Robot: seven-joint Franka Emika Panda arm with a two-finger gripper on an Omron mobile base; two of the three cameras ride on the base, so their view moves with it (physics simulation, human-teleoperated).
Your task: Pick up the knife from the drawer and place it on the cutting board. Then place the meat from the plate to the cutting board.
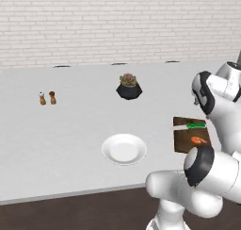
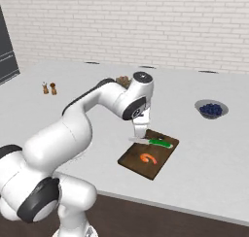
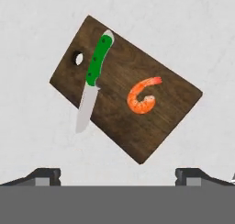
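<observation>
While the gripper [image 3: 117, 173] is held above the cutting board [image 3: 174, 103] with its tips spread wide and nothing between them, the knife [image 3: 93, 82] is seen lying across the board's holed end, blade overhanging the edge onto the pale counter [image 1: 61, 135]. The meat [image 3: 142, 97] lies mid-board. The white plate [image 1: 124, 149] sits bare near the counter's front edge, beside the board. A potted succulent [image 1: 128, 86] and two wooden shakers [image 1: 47, 98] are seen farther back; a bowl of blueberries [image 2: 211, 109] appears in the right base view.

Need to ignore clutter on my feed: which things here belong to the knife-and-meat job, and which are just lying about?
Job:
- knife, on the cutting board, blade tip over its edge
- meat, on the board
- plate, bare
- pincer, open above the board

Lying about:
- potted plant
- two shakers
- bowl of blueberries
</observation>
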